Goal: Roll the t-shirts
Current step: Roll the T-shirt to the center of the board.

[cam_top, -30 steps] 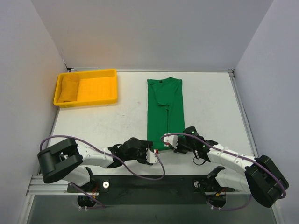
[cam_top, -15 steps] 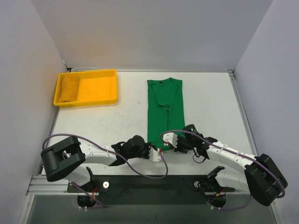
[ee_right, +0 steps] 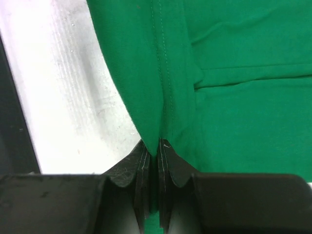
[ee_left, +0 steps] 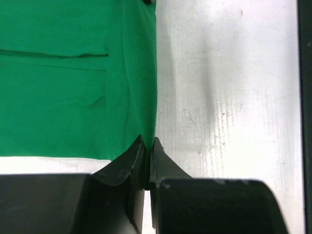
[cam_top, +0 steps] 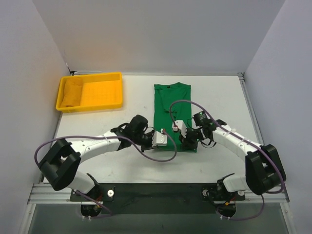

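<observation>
My left gripper (ee_left: 146,148) and right gripper (ee_right: 152,148) each pinch the green t-shirt (cam_top: 171,100) at its near hem, one per side, so the roll should start straight.

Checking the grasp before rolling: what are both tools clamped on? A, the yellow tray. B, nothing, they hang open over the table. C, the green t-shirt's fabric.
C: the wrist views show the left tool and the right tool each shut, with the green t-shirt pinched at its edge.

t-shirt (ee_left: 58,97) cropped in wrist views
</observation>
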Action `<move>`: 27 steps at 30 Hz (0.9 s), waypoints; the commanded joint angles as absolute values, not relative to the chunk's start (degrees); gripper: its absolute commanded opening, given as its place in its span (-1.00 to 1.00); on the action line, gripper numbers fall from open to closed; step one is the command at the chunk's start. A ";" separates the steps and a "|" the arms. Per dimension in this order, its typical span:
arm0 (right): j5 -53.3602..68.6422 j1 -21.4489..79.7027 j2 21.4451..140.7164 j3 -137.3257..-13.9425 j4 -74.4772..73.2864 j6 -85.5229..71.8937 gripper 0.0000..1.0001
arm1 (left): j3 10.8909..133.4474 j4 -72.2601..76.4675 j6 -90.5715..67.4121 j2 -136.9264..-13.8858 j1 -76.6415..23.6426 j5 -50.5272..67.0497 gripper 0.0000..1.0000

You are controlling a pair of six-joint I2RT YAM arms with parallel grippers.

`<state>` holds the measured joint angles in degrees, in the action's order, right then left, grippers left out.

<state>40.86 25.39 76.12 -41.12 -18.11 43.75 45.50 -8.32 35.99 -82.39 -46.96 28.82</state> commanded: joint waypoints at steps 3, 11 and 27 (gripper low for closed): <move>49.21 20.40 87.51 -50.25 -32.07 46.93 -0.95 | 55.00 -22.13 33.57 -92.36 -41.14 42.09 -1.00; 51.50 17.06 101.94 -62.65 -46.04 53.25 -0.92 | 67.65 -30.31 35.15 -104.57 -35.95 46.84 -1.00; 52.82 13.62 121.55 -82.95 -66.52 63.63 -0.87 | 79.10 -39.72 34.98 -114.34 -32.96 47.81 -1.00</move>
<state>52.99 14.17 119.39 -78.72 -55.40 59.16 76.82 -34.83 33.87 -113.75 -34.26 47.00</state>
